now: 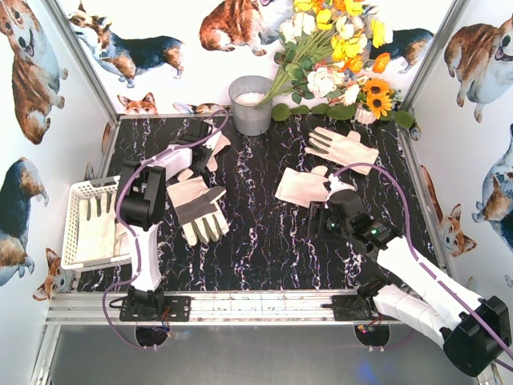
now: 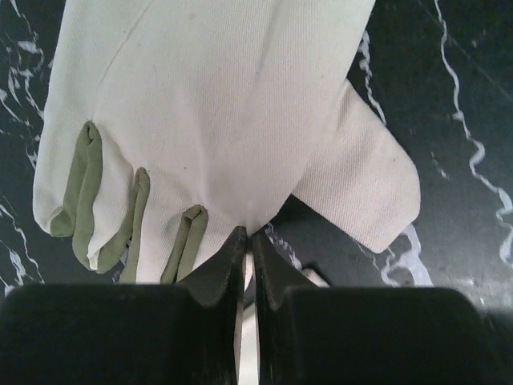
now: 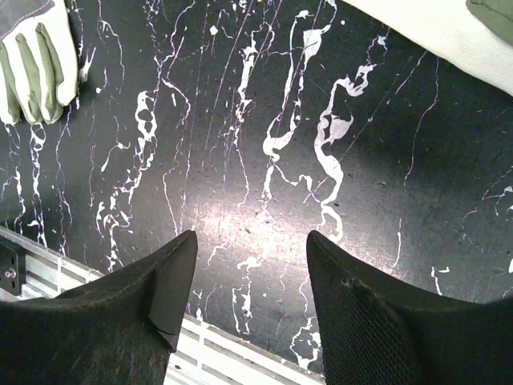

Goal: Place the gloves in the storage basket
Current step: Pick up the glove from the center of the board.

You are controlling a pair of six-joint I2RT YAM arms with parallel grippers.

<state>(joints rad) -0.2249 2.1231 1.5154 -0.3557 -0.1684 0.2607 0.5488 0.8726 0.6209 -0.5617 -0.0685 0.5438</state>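
Observation:
My left gripper is shut on the finger edge of a cream glove with olive finger patches, which lies on the black marble table. In the top view this gripper is at the back left and its arm hides most of that glove. Another glove lies just nearer. Two more gloves lie at the right. The white storage basket stands at the left edge with a glove inside. My right gripper hangs open over bare table, holding nothing.
A grey metal bucket stands at the back centre beside a bunch of artificial flowers. An aluminium rail runs along the near edge. Printed walls close in the table on the left, right and back.

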